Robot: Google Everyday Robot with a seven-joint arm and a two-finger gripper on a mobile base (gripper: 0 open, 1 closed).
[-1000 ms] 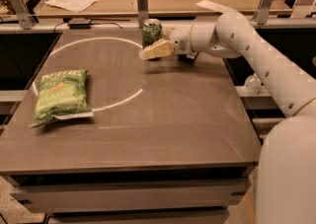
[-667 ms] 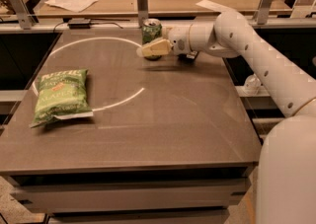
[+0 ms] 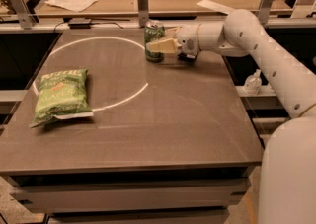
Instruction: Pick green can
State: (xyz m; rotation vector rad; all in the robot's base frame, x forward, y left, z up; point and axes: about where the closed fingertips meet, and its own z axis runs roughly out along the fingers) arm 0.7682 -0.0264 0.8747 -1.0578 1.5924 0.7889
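The green can point(image 3: 153, 34) stands upright on the grey table point(image 3: 163, 119) near its far edge, silver rim up. My gripper point(image 3: 160, 40) reaches in from the right at can height, on the white arm point(image 3: 247, 30). Its pale near finger point(image 3: 161, 46) lies across the front of the can's right side, and the far finger point(image 3: 171, 31) shows behind the can. The fingers stand apart with the can partly between them. The can rests on the table.
A flat green chip bag point(image 3: 60, 94) lies at the table's left. A small dark thing point(image 3: 187, 56) lies under my wrist. A white arc point(image 3: 126, 97) is marked on the tabletop. A rail with posts point(image 3: 142, 3) and a desk with papers run behind.
My gripper has hardly moved, and its fingers now straddle the can. The can and the chip bag have stayed in place.
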